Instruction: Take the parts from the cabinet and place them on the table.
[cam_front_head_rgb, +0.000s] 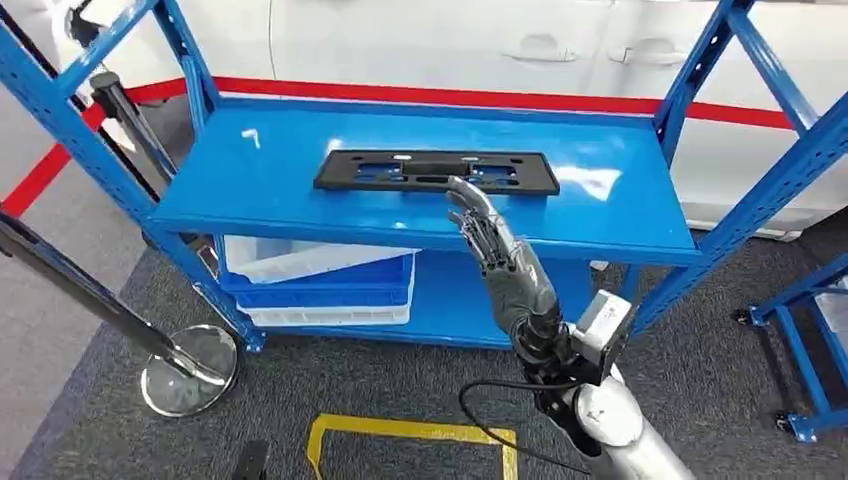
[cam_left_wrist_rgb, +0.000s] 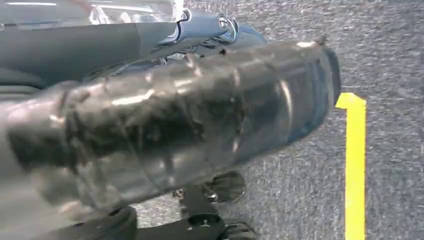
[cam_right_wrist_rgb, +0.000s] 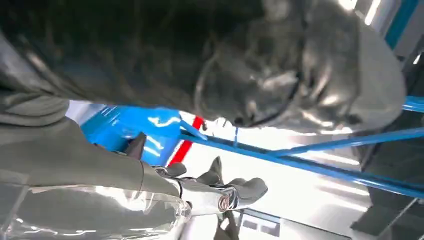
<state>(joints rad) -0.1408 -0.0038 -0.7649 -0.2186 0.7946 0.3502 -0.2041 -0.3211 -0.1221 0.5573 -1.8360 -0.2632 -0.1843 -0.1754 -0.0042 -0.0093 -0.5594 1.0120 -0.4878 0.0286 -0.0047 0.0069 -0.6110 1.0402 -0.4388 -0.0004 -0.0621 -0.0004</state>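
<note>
A flat black rectangular part (cam_front_head_rgb: 436, 172) with cut-outs lies on the top shelf of the blue cabinet (cam_front_head_rgb: 260, 180), near the middle. My right hand (cam_front_head_rgb: 500, 255) reaches up from below with its fingers stretched out and apart, holding nothing. Its fingertips (cam_front_head_rgb: 458, 190) are at the front edge of the part; I cannot tell whether they touch it. In the right wrist view the right hand's fingers (cam_right_wrist_rgb: 210, 187) point at the blue shelf frame (cam_right_wrist_rgb: 300, 157). In the left wrist view my left hand (cam_left_wrist_rgb: 175, 120) is above the carpet, one large film-wrapped finger across the view, its other fingers not clearly made out.
White and blue bins (cam_front_head_rgb: 320, 280) are stacked on the lower shelf at the left. Blue uprights (cam_front_head_rgb: 760, 190) flank the shelf. A chrome stanchion base (cam_front_head_rgb: 190, 370) stands on the floor at the left, yellow floor tape (cam_front_head_rgb: 410, 432) lies in front, and another blue rack (cam_front_head_rgb: 805, 350) is at the right.
</note>
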